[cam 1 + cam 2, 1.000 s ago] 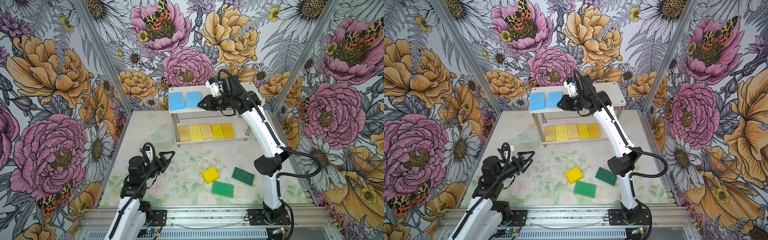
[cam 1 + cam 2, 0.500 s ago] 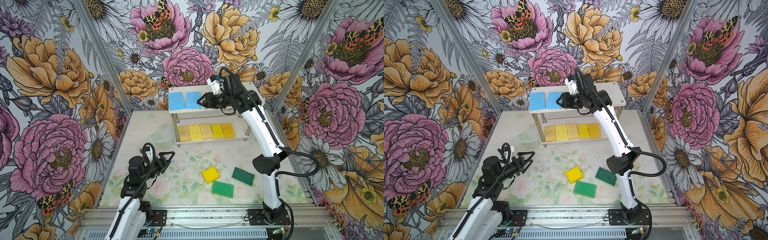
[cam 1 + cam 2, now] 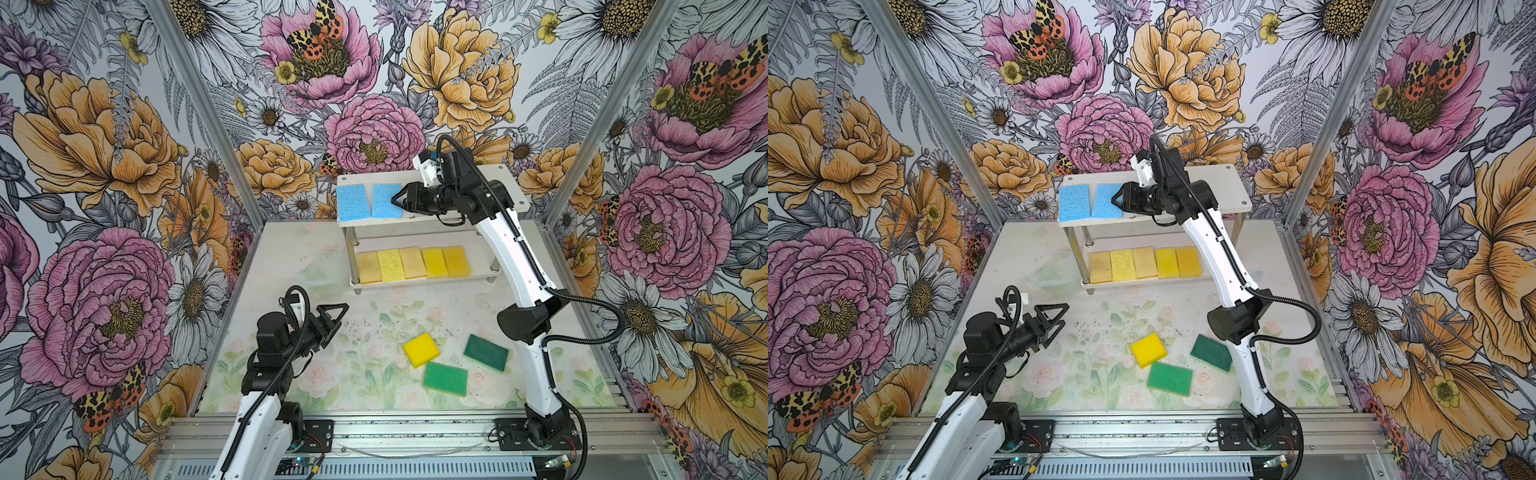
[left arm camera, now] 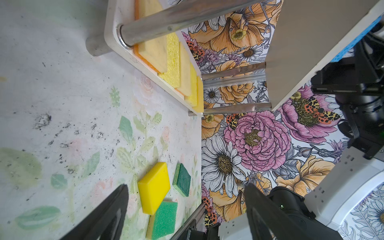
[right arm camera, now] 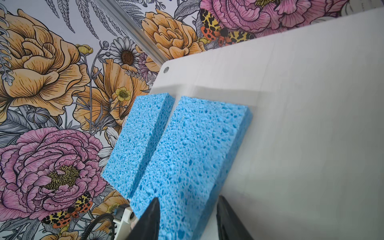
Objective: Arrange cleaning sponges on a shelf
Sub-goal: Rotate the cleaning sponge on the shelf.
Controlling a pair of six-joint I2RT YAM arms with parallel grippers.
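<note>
Floral wallpaper closes the cell on three sides, and the faded flower-print tabletop (image 3: 365,332) fills the lower middle of both top views. At the upper middle stands the small two-tier shelf of white boards on chrome posts (image 3: 511,183).

Its lower board carries a tidy row of five flat yellow and tan rectangular sponges (image 3: 413,262), laid side by side and touching. On the left end of the top board lie two light blue porous sponges, the outer one (image 3: 352,203) and the inner one (image 3: 385,200), parallel and just beside each other with a thin gap between them. The right half of that board is bare.

The right gripper (image 3: 395,200) reaches over the top board to the inner blue sponge's near edge. In the right wrist view its jaws stand partly apart, one fingertip (image 5: 153,218) over the sponge's top face and the other beside its edge. The sponge lies flat on the board, and I judge it is not being squeezed.

The left gripper (image 3: 337,318) hovers at the lower left of the table, spread wide and empty.

Seven sponges are placed, so the job looks roughly two thirds done. Three remain on the table at lower centre: a bright yellow foam sponge (image 3: 421,350), a light green scouring sponge (image 3: 445,379) touching its corner, and a dark green scouring sponge (image 3: 486,352) lying apart to the right. The bare part of the top board seems the likely spot for them.
</note>
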